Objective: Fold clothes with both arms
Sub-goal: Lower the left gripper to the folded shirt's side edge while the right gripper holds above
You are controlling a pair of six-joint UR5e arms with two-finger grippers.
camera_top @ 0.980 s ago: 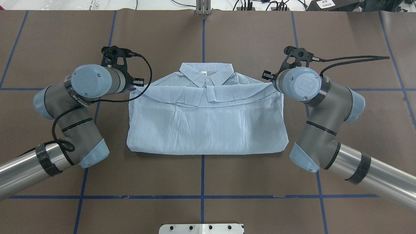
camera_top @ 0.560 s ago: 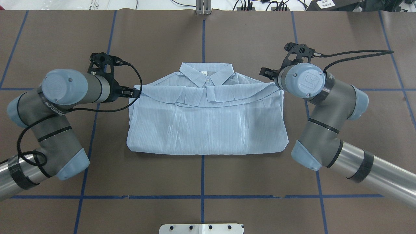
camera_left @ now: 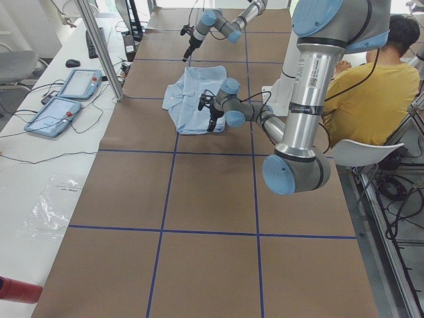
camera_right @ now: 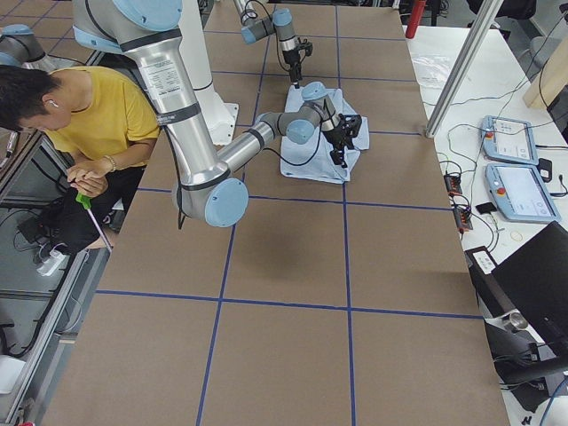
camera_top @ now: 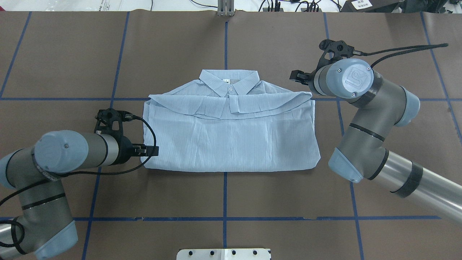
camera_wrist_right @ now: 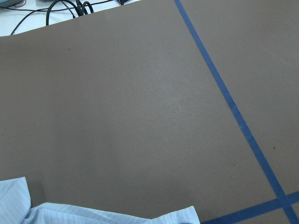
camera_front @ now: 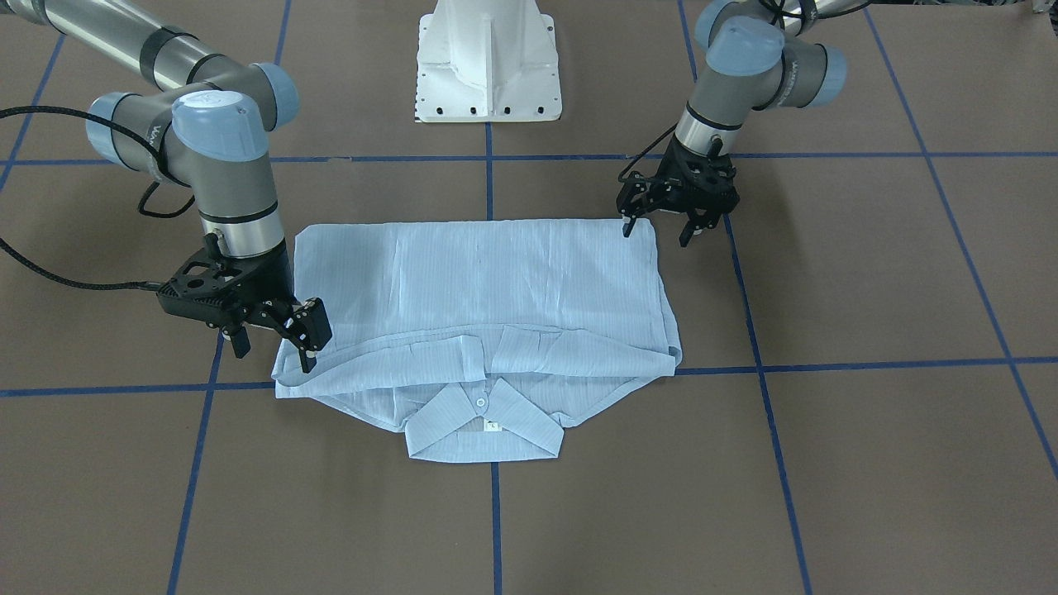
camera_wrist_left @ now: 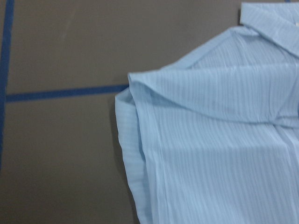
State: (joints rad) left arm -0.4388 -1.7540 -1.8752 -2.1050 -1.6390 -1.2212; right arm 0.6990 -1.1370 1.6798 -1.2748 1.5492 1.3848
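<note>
Overhead exterior | shirt (camera_top: pixel 231 141) folded | left jaws apart by hem corner | right jaws apart by shoulder

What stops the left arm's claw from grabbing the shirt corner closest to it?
Nothing visible, so probably yes, it can: the left gripper hangs open right at the shirt's hem corner, with nothing lying between them.

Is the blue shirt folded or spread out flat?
Folded. The shirt forms a compact rectangle, no sleeves stick out, and a doubled layer's edge lies just below the collar.
</note>
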